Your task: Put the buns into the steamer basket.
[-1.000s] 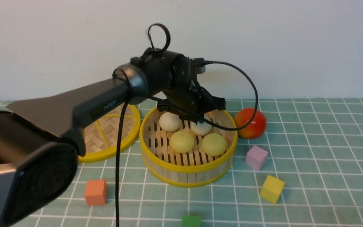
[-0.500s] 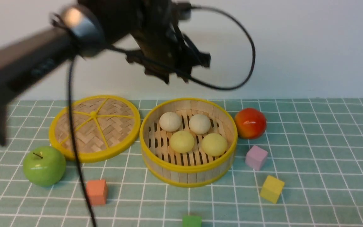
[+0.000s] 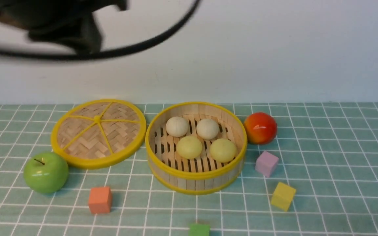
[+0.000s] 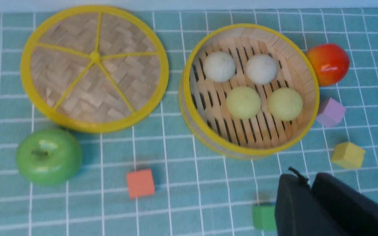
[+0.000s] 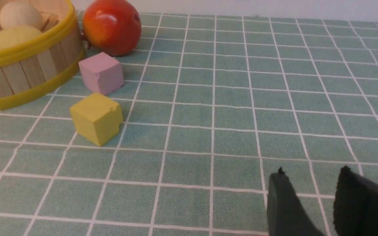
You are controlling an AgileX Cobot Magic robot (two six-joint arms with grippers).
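Note:
The steamer basket (image 3: 194, 183) stands mid-table and holds all four buns: two off-white ones (image 3: 177, 126) (image 3: 207, 128) at the back and two yellow-green ones (image 3: 189, 147) (image 3: 223, 150) in front. My left arm (image 3: 61, 26) is a dark blur high at the top left, far from the basket. In the left wrist view the left gripper (image 4: 307, 178) is shut and empty, high above the basket (image 4: 251, 151) and buns (image 4: 243, 102). My right gripper (image 5: 312, 173) is open and empty, low over the table, to the right of the basket (image 5: 18, 72).
The flat woven lid (image 3: 98, 132) lies left of the basket, with a green apple (image 3: 46, 172) in front of it. A red-orange fruit (image 3: 260, 128) sits right of the basket. Pink (image 3: 266, 163), yellow (image 3: 283, 196), orange (image 3: 100, 199) and green (image 3: 199, 229) cubes are scattered in front.
My left arm has risen from over the basket's back and swung up to the left. The four buns have stayed in the basket. The lid and apple now show.

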